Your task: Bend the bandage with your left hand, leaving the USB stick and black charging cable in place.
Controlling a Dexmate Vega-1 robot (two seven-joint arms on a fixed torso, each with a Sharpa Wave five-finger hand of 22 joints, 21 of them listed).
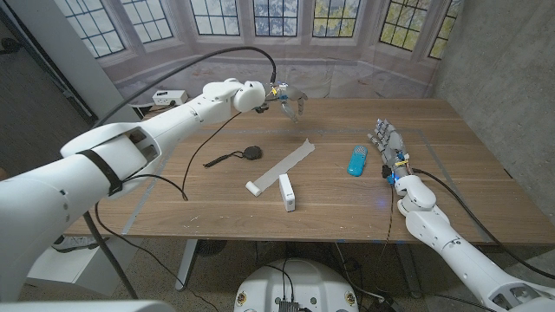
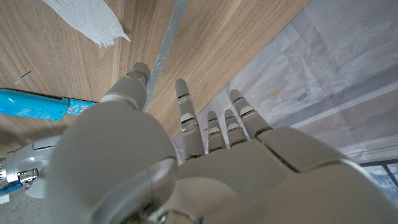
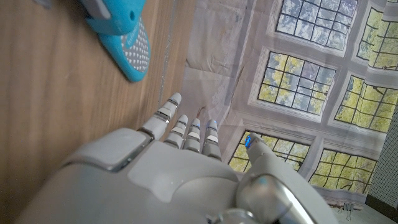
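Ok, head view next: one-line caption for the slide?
Left hand raised open beyond the bandage; right hand waits beside a blue device.

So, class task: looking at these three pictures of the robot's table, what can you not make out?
- Left hand, head view: blurred and small; its finger pose is unclear.
- Bandage, left wrist view: cut off by the picture's edge.
- Blue object, right wrist view: cut off by the edge.
- White stick, head view: too small to identify.

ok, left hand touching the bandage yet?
No. In the head view the left hand hangs near the table's far edge, empty, well apart from the bandage lying flat at mid-table.
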